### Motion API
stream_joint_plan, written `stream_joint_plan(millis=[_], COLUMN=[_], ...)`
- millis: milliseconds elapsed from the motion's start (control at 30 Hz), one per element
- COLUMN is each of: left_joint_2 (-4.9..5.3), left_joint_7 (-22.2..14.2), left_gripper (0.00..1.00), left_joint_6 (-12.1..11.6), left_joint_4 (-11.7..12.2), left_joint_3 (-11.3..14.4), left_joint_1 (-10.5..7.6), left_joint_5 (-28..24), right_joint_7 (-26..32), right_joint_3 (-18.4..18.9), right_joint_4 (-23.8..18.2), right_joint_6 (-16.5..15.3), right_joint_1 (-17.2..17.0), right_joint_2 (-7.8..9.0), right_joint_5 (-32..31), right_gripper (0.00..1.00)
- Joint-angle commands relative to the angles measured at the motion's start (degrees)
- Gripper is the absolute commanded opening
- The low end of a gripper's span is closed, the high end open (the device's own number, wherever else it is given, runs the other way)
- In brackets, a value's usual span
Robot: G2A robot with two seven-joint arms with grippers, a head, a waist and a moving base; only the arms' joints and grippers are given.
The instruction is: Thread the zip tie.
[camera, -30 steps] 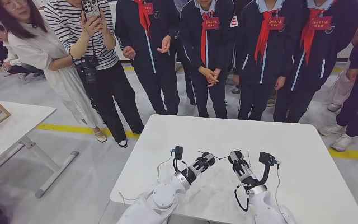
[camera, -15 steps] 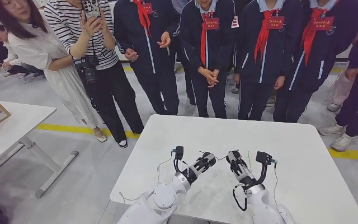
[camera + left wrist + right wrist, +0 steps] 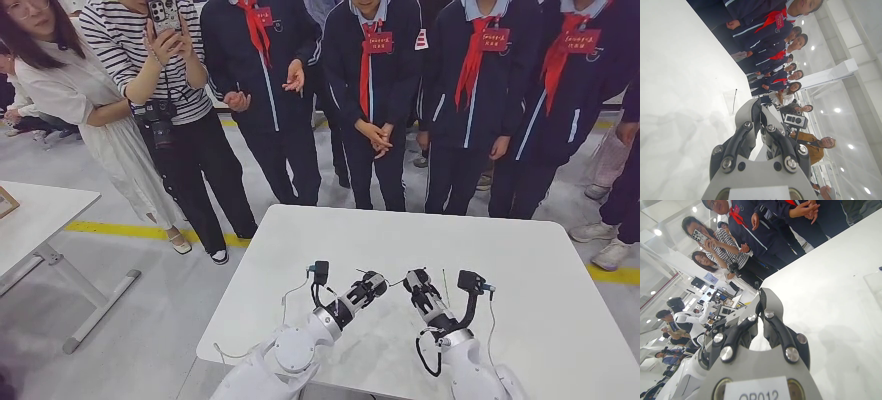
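my left claw [image 3: 377,282] and right claw [image 3: 411,283] are both pinched shut. they sit tip to tip over the middle of the tabletop [image 3: 300,240], somewhat toward my edge. the zip tie [image 3: 394,282] bridges the small gap, its long axis running claw to claw. each claw seems to grip one end, so i judge threading depends on aligning them.
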Motion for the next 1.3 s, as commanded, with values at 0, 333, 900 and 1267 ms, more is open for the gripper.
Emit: stream_joint_plan(millis=[0, 333, 900, 1267], left_joint_2=[-0.05, -0.28, -0.41, -0.61], left_joint_7=[0.21, 0.64, -0.28, -1.33], left_gripper=[0.0, 0.0, 0.18, 0.02], left_joint_6=[0.17, 0.49, 1.01, 2.3], left_joint_4=[-0.13, 0.01, -0.09, 0.24], left_joint_3=[0.08, 0.41, 0.01, 0.53], left_joint_1=[0.03, 0.02, 0.33, -0.12], left_joint_5=[0.08, 0.61, -0.17, -0.23], right_joint_7=[-0.96, -1.69, -1.88, -2.25], right_joint_3=[0.47, 0.99, 0.64, 0.06], right_joint_4=[-0.23, -0.69, -1.43, -1.64], right_joint_6=[-0.46, -0.94, 0.06, 0.41], right_joint_1=[-0.2, -0.76, -1.18, -1.18], right_joint_2=[0.0, 0.05, -0.03, -0.19], right_joint_5=[0.51, 0.17, -1.2, -1.51], right_gripper=[0.0, 0.0, 0.0, 0.0])
